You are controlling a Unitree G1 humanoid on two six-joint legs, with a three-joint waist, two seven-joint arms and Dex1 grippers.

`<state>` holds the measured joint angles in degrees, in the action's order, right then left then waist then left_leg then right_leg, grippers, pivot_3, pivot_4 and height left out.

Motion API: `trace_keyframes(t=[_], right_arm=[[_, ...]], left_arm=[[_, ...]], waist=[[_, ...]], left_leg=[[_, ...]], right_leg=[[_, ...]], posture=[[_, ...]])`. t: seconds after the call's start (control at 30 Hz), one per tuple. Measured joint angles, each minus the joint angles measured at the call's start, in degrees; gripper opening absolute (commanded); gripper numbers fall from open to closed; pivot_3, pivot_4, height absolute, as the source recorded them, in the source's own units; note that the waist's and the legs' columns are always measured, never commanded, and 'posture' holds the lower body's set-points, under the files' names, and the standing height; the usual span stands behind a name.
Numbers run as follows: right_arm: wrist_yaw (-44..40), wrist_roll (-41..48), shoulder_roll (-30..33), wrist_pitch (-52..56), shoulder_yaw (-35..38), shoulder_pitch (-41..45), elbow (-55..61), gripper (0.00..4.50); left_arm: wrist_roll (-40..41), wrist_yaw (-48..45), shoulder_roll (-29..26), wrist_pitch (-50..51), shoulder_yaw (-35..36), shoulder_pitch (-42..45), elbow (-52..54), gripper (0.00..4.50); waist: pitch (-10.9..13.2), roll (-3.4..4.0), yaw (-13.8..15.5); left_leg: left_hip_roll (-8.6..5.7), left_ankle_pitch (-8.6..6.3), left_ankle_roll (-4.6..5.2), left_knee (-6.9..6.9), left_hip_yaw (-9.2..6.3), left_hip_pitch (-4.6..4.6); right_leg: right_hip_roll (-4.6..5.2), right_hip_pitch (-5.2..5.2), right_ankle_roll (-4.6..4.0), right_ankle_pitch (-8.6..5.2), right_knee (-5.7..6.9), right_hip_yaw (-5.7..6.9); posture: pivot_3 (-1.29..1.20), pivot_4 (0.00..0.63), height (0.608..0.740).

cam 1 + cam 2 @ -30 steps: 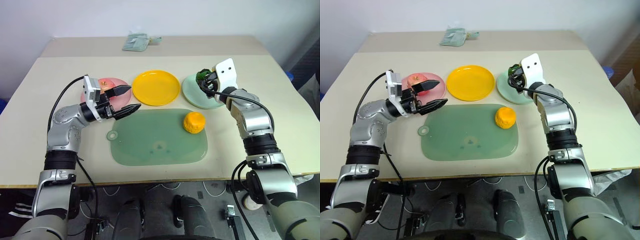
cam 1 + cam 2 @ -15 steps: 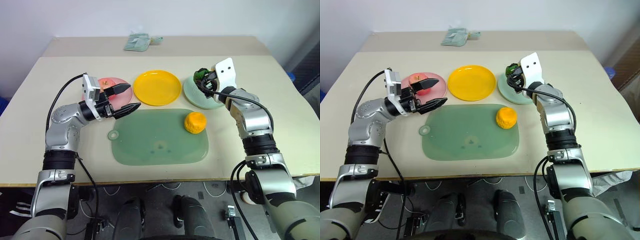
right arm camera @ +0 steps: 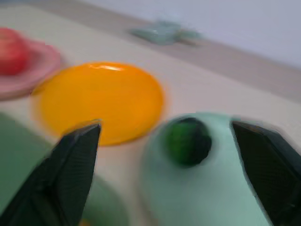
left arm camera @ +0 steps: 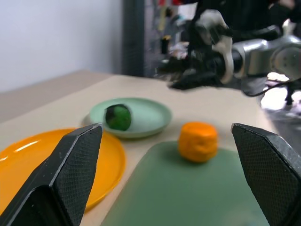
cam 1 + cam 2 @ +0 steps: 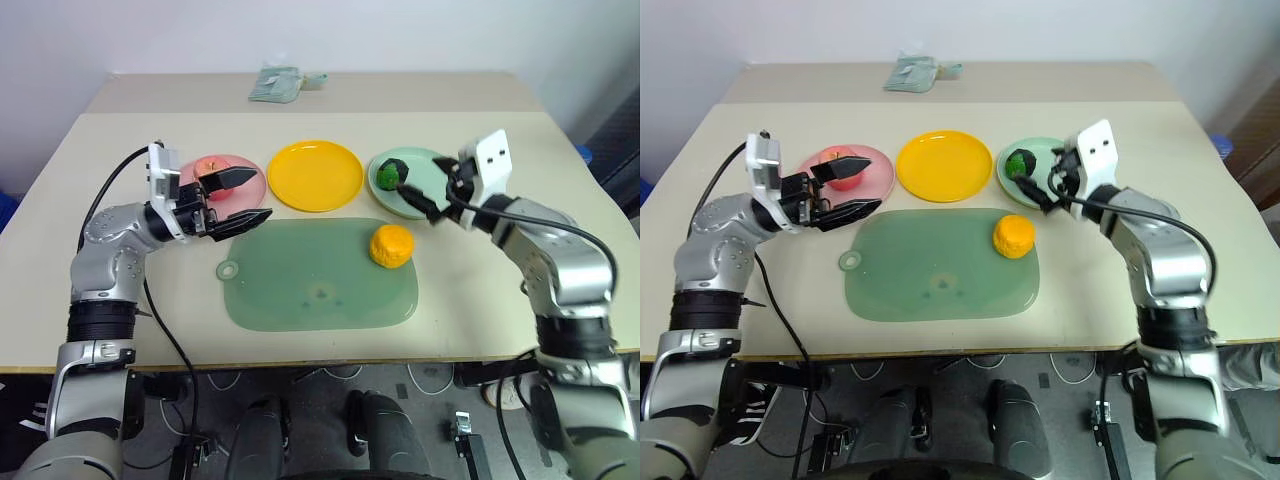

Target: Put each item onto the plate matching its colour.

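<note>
The dark green ball (image 5: 389, 174) lies on the mint green plate (image 5: 424, 170) at the right. My right gripper (image 5: 423, 195) hangs open just in front of that plate, apart from the ball. A red-pink apple (image 5: 209, 165) rests on the pink plate (image 5: 246, 181) at the left. Beside it, my left gripper (image 5: 240, 196) is open and empty over the plate's near rim, pointing right. The orange-yellow fruit (image 5: 390, 245) sits on the translucent green mat (image 5: 310, 280). The yellow plate (image 5: 315, 175) in the middle holds nothing.
A crumpled pale green cloth (image 5: 277, 83) lies at the table's far edge. The beige table (image 5: 500, 300) reaches past the plates on both sides. The mat has a small hole (image 5: 228, 271) at its left end.
My right gripper has opened, let go of the green ball on the mint plate and drawn back toward me. The left gripper has stayed near the pink plate.
</note>
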<state>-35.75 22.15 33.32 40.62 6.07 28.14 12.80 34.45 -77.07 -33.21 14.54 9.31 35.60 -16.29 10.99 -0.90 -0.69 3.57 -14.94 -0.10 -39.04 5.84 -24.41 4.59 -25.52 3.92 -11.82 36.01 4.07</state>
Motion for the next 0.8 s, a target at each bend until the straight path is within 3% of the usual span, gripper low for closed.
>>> trace_keyframes(t=[0.13, 0.47, 0.63, 0.8], right_arm=[[-0.9, 1.6, 1.5, 3.6, -1.2, -5.7, 6.2, 4.45], [2.3, -1.6, -1.8, 3.9, -7.6, -6.7, 2.3, 4.45], [1.6, -3.6, -1.6, 2.0, -9.7, -6.6, 0.0, 3.04], [1.8, -3.4, -2.9, 2.8, -9.7, -4.7, -1.1, 3.02]], left_arm=[[1.5, -3.6, -1.7, 3.8, -0.1, -0.4, 0.7, 4.50], [-0.2, -6.6, -2.8, 3.6, -1.8, -0.6, -0.5, 4.50], [-0.3, -5.9, -2.9, 3.6, -1.8, -1.7, -0.3, 4.50], [-1.5, -2.3, -3.6, 4.0, -1.5, -1.8, -0.5, 4.50]], waist=[[0.0, 0.00, -0.3], [0.0, -0.01, 0.1], [0.0, -0.03, 0.0], [0.0, -0.01, -0.1]], left_leg=[[0.02, 0.00, -0.01, -0.06, 0.03, 0.04], [-0.04, 0.00, 0.00, -0.07, 0.01, -0.04], [-0.01, 0.00, -0.01, -0.07, -0.01, -0.02], [0.00, 0.00, -0.01, -0.07, 0.00, -0.02]], right_leg=[[-0.02, 0.00, -0.17, -0.08, 0.00, 0.00], [0.02, -0.01, -0.14, -0.08, -0.04, -0.01], [-0.02, -0.01, -0.15, -0.09, -0.02, 0.00], [-0.02, -0.02, -0.13, -0.07, -0.01, -0.01]], posture=[[0.00, 0.150, 0.740], [0.00, 0.150, 0.740], [0.00, 0.150, 0.740], [0.00, 0.150, 0.740]])
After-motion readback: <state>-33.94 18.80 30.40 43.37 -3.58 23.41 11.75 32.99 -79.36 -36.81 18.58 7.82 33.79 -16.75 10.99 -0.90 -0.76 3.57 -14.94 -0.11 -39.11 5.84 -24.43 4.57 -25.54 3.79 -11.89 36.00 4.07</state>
